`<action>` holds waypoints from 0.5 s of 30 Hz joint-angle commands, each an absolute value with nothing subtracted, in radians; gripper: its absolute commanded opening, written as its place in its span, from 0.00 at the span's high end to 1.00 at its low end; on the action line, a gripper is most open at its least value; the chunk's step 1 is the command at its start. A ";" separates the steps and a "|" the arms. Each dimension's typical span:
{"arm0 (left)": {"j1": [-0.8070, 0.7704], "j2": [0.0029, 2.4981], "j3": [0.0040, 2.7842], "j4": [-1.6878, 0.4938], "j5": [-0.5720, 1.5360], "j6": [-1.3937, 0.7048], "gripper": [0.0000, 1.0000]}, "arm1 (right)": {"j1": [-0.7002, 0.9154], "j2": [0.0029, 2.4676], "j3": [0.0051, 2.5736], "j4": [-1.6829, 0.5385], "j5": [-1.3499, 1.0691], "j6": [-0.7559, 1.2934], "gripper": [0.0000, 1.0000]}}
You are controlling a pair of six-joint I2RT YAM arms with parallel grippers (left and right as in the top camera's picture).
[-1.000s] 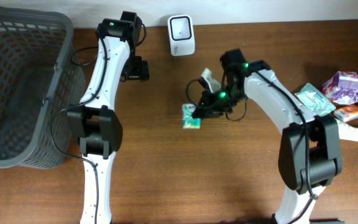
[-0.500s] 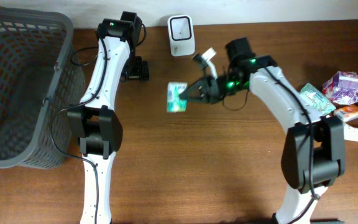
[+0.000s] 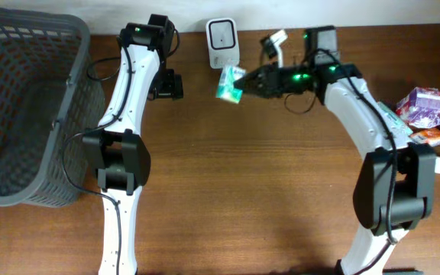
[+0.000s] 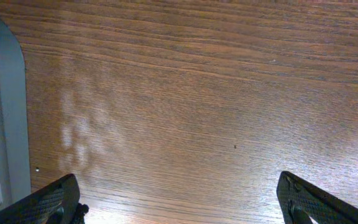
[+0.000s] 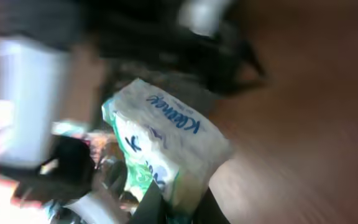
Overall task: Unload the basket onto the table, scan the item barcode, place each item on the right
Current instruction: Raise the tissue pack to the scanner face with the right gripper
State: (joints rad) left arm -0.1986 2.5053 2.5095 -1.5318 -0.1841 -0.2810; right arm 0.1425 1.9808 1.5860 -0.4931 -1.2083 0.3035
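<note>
The soft, crinkled white-and-green plastic tissue packet (image 3: 228, 82) hangs above the glossy brown wood-grain table (image 3: 266, 191), just in front of the white, rounded-rectangular plastic barcode scanner (image 3: 222, 33); the right gripper (image 3: 241, 79) pinches it at one end, jaws clamped tight on the wrapper; in the blurred right wrist view the packet (image 5: 166, 146) shows blue lettering on a puffy, pillow-shaped face; the left gripper (image 3: 168, 84) stands spread to its widest and holds nothing, its black, ribbed fingertips (image 4: 48, 199) sitting at the lower corners of the wrist view over bare, streaked wood; a second ago the packet was held lower over the middle of the table by the right gripper, half a second ago it was raised and further left, and it now sits up by the scanner, while the left arm has not shifted; by count there are two white arms, one scanner, one held packet, one grey plastic lattice basket (image 3: 21, 114) at the left, and several bright wrapped packets (image 3: 426, 107) bunched at the right edge, too overlapped to number exactly.
</note>
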 commanded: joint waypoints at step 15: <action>-0.193 2.492 2.506 -1.533 -0.191 -0.291 0.01 | 0.397 2.141 1.668 0.060 0.212 -0.462 0.95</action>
State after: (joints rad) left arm -0.1986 2.5053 2.5092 -1.5330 -0.1844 -0.2810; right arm 0.3805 2.0338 1.6638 -0.0486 0.3016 -0.2390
